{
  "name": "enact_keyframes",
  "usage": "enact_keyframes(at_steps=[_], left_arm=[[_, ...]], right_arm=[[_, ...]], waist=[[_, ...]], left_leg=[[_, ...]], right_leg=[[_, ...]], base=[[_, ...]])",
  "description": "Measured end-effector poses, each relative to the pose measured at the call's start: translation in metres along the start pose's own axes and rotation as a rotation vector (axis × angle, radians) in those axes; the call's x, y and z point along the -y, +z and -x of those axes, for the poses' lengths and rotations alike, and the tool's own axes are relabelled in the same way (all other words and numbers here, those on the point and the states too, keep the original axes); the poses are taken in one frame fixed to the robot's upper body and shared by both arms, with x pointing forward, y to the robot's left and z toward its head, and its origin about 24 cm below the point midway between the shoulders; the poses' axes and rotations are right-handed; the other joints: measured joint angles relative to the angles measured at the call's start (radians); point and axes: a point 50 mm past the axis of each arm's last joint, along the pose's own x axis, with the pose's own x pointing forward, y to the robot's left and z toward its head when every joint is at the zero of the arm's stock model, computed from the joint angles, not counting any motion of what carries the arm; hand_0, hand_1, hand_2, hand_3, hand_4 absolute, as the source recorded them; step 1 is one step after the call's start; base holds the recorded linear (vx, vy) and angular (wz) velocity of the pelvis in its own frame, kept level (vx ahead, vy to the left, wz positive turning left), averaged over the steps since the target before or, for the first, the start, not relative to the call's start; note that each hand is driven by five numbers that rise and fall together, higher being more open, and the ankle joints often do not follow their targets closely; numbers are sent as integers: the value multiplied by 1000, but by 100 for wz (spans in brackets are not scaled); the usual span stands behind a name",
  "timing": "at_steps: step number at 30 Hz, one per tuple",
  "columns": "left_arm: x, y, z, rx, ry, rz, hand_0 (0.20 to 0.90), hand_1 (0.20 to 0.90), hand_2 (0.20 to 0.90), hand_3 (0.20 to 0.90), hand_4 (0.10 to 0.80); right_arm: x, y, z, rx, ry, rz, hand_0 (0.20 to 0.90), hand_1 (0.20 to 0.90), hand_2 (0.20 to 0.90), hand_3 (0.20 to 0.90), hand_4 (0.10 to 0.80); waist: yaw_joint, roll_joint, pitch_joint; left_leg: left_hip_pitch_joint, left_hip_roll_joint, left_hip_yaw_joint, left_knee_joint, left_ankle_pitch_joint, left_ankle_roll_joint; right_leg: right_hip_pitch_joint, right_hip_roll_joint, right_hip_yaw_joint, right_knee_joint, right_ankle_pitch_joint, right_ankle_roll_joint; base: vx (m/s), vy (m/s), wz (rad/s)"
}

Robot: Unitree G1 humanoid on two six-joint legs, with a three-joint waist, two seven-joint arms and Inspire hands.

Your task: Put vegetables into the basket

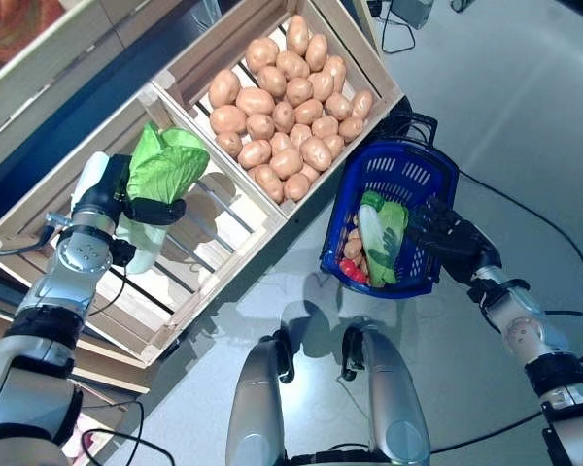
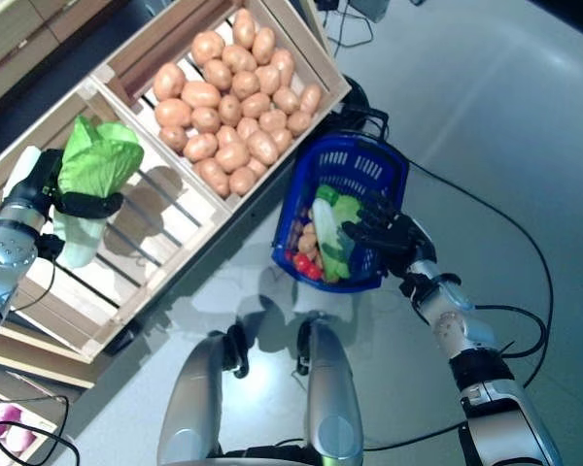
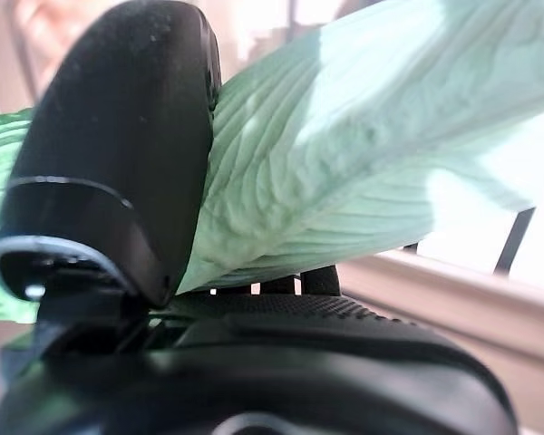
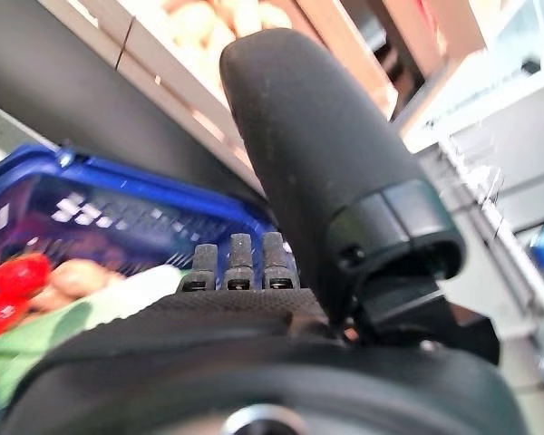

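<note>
A leafy green cabbage (image 1: 165, 165) with a pale stalk hangs above the slatted left crate compartment (image 1: 223, 238), and my left hand (image 1: 154, 210) is shut round its middle. In the left wrist view the thumb (image 3: 118, 154) presses on the ribbed leaf (image 3: 344, 154). The blue plastic basket (image 1: 400, 160) is tilted just right of the crates, above the floor. My right hand (image 1: 445, 236) is open at its right rim, and that wrist view shows its fingers at the basket (image 4: 118, 204). Inside lie another cabbage (image 1: 381, 238), some potatoes and red vegetables (image 1: 352, 269).
The right crate compartment (image 1: 355, 53) is full of potatoes (image 1: 287, 97). Both wooden crates stand on a low rack along a dark counter at the upper left. Grey floor (image 1: 505, 87) stretches to the right.
</note>
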Motion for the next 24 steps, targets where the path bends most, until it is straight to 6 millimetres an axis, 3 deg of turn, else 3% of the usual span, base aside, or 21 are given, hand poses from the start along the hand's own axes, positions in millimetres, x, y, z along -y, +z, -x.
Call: enact_keyframes(at_steps=[6,12,17,24], left_arm=[[53,-43,34,-102,-127,381,300,300,300,300,400],[101,-47,56,-105,-254,538,300,300,300,300,400],[107,-32,59,-25,-264,582,300,300,300,300,400],[108,-4,58,106,-268,657,300,300,300,300,400]], right_arm=[[-25,-32,16,-60,141,66,900,900,900,900,800],[-42,-46,20,-114,238,121,900,900,900,900,800],[-46,-49,23,-156,276,142,900,900,900,900,800],[-55,-51,24,-229,345,186,900,900,900,900,800]], waist=[[28,-22,-135],[31,-28,-238],[30,-20,-293],[33,-14,-324]], left_leg=[[199,-7,9,-263,72,-12],[413,-18,9,-545,168,-12],[524,-21,9,-720,233,-9],[556,-40,-2,-805,265,5]], right_leg=[[189,31,-19,-240,58,14],[396,69,-25,-504,142,33],[514,96,-26,-698,218,46],[598,101,-26,-885,308,66]], base=[[121,-88,1],[38,-94,4],[2,-80,1],[-36,-68,5]])
